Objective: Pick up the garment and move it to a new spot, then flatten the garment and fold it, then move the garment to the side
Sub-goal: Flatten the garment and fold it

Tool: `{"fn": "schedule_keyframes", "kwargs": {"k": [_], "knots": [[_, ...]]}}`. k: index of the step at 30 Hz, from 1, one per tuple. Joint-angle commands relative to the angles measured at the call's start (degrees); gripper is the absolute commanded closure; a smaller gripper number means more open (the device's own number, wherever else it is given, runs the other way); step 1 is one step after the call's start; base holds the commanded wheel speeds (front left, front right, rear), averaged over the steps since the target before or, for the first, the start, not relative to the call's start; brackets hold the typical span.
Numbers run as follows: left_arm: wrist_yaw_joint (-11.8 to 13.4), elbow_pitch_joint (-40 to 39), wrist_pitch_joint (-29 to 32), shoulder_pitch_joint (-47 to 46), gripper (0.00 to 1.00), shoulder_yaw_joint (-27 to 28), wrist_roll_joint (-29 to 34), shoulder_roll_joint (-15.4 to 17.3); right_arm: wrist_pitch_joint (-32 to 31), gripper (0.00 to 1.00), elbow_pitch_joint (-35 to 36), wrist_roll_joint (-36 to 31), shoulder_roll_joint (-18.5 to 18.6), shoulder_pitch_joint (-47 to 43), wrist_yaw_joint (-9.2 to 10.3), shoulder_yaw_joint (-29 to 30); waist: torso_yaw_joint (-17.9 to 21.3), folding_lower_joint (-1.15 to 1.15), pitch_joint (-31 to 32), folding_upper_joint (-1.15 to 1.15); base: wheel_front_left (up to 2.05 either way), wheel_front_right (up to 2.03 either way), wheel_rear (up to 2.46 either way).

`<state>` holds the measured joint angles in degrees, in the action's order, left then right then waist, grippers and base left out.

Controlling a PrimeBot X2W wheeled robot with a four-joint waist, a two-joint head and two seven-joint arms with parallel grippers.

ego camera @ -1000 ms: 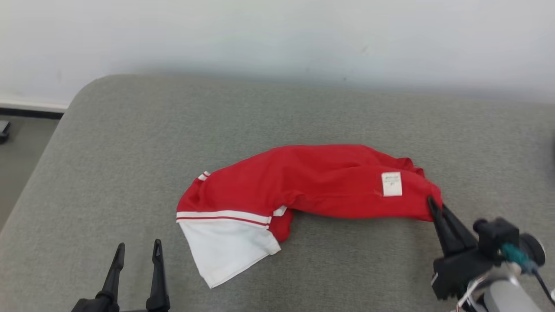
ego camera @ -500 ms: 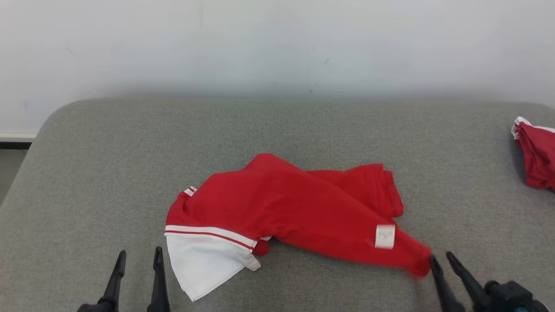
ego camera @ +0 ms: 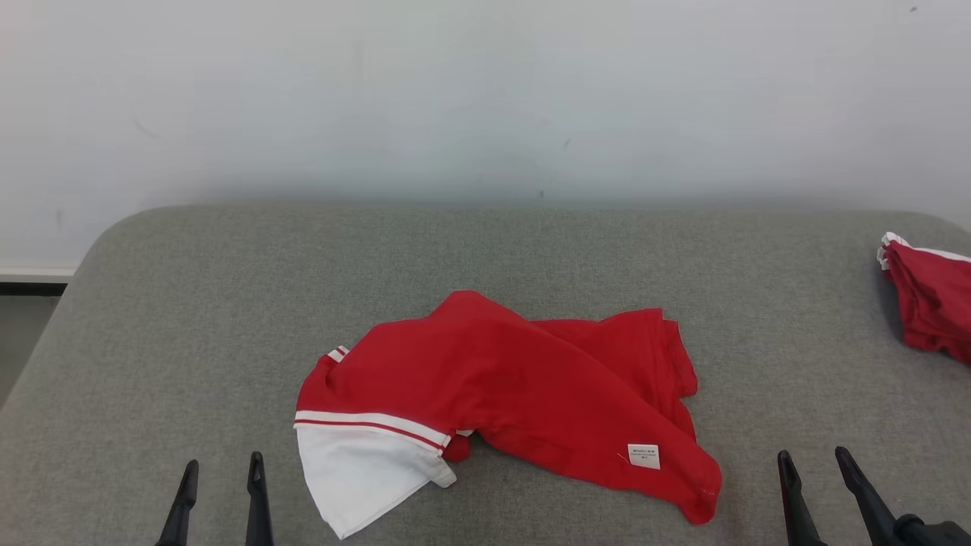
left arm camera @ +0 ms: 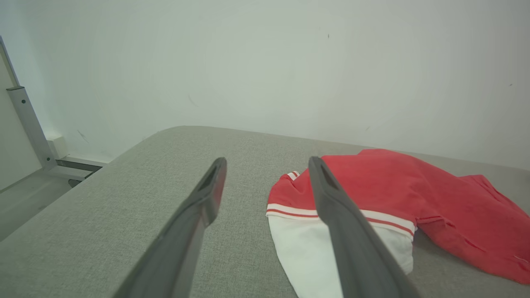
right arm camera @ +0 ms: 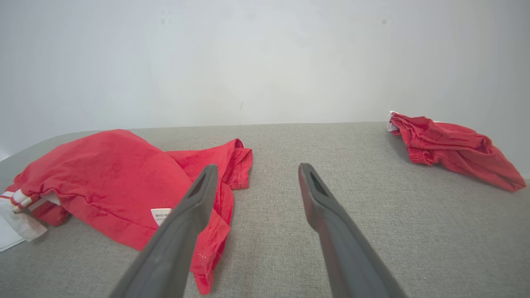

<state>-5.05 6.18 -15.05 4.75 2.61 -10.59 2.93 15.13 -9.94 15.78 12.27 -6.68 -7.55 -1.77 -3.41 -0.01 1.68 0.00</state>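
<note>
While our left pincer (ego camera: 224,461) and right pincer (ego camera: 812,453) hang open and empty, we should grip the crumpled red garment (ego camera: 516,379) by opposite corners and pull it flat.

A plain pale wall (ego camera: 485,91) rises beyond the grey fabric-covered desk (ego camera: 227,303); left of the left tool (ego camera: 224,459) lie floor (ego camera: 23,334) and dark baseboard (ego camera: 30,288).

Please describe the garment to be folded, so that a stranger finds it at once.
On the grey fabric-covered table, look at the middle. There lies a crumpled red cloth garment. Unlike the red cloth heap at the right edge, it shows a broad white panel with stripes and a small white label.
</note>
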Motion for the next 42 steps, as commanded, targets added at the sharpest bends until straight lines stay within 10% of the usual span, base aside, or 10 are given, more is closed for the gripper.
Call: {"fn": "schedule_keyframes", "kwargs": {"k": [1,42], "knots": [[-0.09,-0.41,-0.17,0.87,0.00,0.29,0.40,-0.08,-0.01,0.00,1.00,-0.57,-0.58,-0.87,0.15,0.52,-0.09,0.01,0.32,0.00,0.00,0.00,0.00],[-1.20,0.14,-0.17,1.69,0.00,1.14,3.62,1.71,-0.40,0.00,5.65,-3.71,-5.89,-5.59,0.15,2.26,-1.19,0.01,1.91,0.00,0.00,0.00,0.00]]}}
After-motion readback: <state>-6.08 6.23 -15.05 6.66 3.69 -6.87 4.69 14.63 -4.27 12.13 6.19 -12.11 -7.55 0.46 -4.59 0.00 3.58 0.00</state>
